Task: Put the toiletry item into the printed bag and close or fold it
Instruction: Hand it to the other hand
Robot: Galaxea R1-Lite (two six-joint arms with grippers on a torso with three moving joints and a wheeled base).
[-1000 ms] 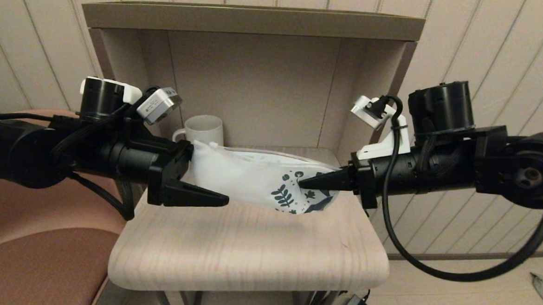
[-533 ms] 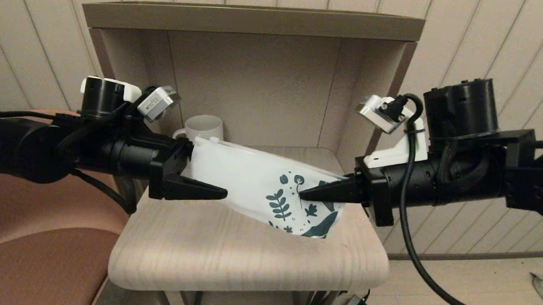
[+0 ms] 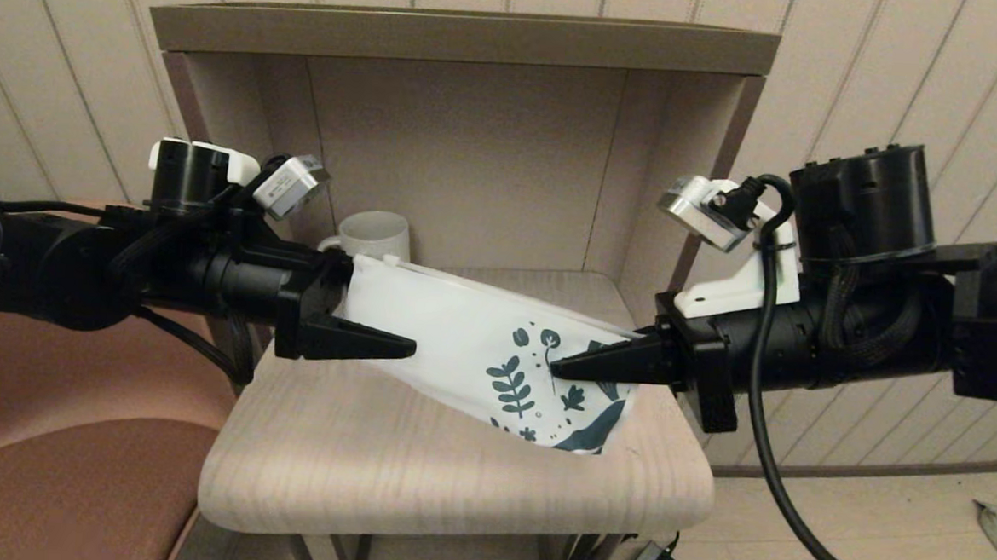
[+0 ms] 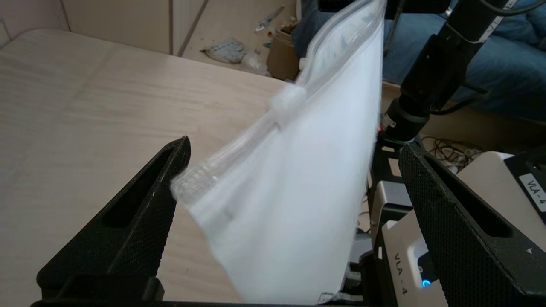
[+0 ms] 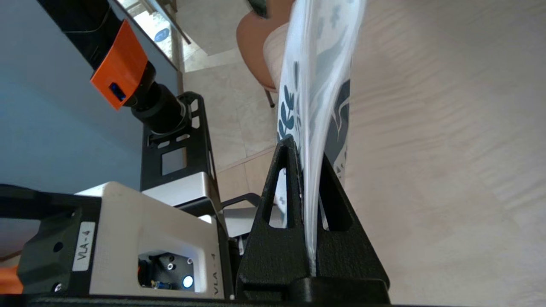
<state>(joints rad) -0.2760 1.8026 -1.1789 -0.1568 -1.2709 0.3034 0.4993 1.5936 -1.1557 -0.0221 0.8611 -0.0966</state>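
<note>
Bag up off the table in the head view, strung between both arms: right gripper pinched flat on the printed end, left gripper spread wide around the plain white end, so only one hand truly has it. Risk here, I'd say: thin plastic slipping out of that single pinch, or the bag swinging back into the mug just behind it in the cubby. Tube nowhere to be seen; inside the bag or not, can't tell. Left wrist view now: fingers well apart, the bag's zip strip brushing one of them, the opposite one clear, nothing clamped, so closing could miss or crumple the seal. Right wrist view: jaws tight together with the bag sandwiched edge-on between them. Surface is pale wood-grain with rounded edges, a boxy shelf behind, panelled wall, a reddish chair on the left, cables on the floor.
</note>
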